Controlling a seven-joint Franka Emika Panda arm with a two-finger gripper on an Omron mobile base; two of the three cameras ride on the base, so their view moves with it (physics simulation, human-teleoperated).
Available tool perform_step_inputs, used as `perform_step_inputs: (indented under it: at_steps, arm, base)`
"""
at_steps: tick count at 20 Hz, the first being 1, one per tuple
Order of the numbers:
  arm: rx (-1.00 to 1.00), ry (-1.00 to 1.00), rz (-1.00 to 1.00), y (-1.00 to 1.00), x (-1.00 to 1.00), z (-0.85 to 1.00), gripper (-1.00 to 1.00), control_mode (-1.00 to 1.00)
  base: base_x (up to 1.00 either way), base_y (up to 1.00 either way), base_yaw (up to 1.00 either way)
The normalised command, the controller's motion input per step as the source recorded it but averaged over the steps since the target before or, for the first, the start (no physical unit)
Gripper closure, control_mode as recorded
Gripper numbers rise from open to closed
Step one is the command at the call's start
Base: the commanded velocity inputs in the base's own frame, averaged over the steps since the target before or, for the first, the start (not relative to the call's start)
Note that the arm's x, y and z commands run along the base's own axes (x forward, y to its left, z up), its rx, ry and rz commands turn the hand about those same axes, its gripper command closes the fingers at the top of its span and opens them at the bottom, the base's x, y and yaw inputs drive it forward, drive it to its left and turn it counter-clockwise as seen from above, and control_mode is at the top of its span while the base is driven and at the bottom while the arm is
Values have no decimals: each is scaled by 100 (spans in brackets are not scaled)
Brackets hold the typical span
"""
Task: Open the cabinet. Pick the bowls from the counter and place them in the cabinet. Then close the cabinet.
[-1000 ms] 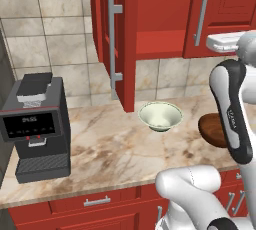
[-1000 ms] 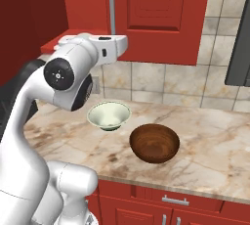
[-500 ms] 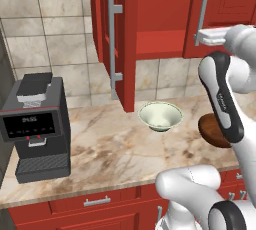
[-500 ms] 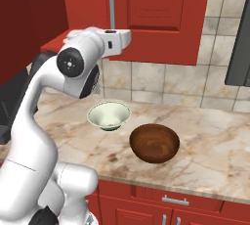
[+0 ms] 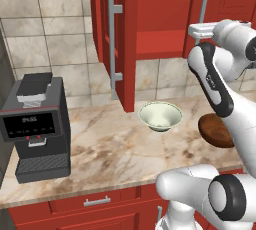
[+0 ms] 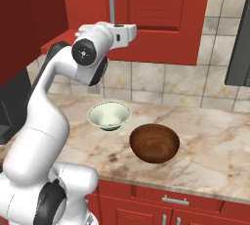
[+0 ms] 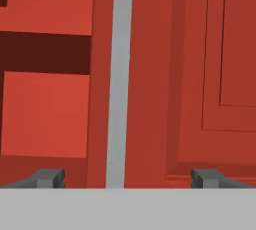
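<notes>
Now the jaws are standing wide apart and gripping nothing, raised in front of the right door's grey handle on the red cabinet, whose left door is swinging open toward the near side while the right one is staying shut. The gripper seems to be just short of the handle, though contact is hard to judge. On the beige marble tabletop, the pale cream-green bowl is sitting left of the dark brown wooden bowl, close but apart. A black coffee machine is standing at the far left.
</notes>
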Motion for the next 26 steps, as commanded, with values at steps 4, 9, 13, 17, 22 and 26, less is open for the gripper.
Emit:
perform_step_inputs:
  at_steps: [4,9,13,17,22,26]
  arm:
    - [0,0,0,-12,55,0,-100,-100]
    - [0,0,0,-1,52,-2,-100,-100]
    - [0,0,0,0,62,-6,-100,-100]
    - [0,2,0,0,72,-9,-100,-100]
    - [-1,0,0,0,27,-5,100,-100]
    - [0,0,0,0,0,0,100,-100]
  base:
    - [0,0,0]
    - [0,0,0]
    - [0,0,0]
    - [0,0,0]
    - [0,0,0]
    - [0,0,0]
